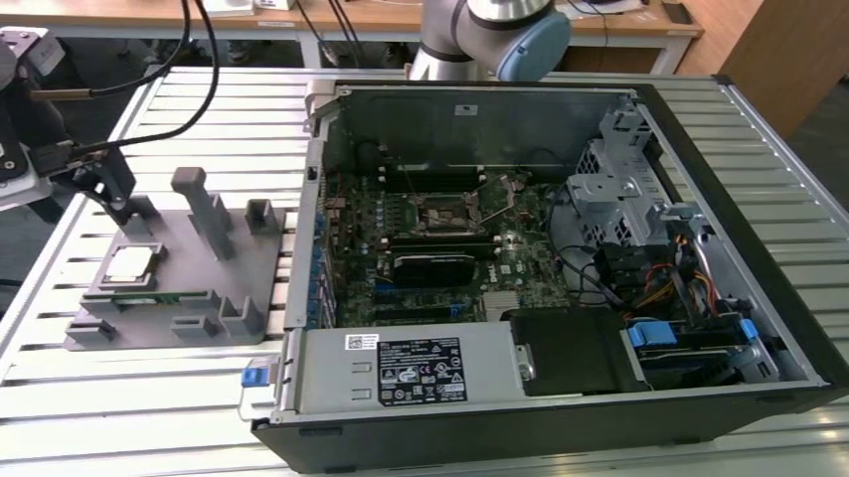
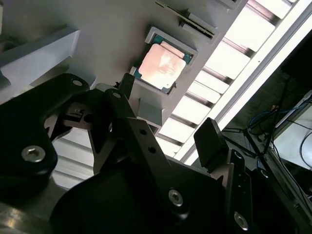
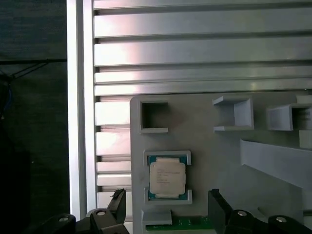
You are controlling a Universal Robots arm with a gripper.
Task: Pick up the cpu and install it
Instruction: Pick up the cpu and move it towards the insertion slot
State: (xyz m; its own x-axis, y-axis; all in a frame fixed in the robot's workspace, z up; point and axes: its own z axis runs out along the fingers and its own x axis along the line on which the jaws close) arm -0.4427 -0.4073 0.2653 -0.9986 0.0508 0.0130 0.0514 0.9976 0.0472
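**What the Frames Cut Off or Cover**

In the first wrist view, the two dark fingers of the gripper run off the frame edge, so their bases go unseen. One finger covers an end of the green memory stick, which the same edge trims. The grey fixture is cropped at another edge. The print on the cpu is too small to make out. In the exterior view, the arm is cut by the top edge. The wrist housing is cut at the exterior view's left. The socket is too small to tell whether it stands open.
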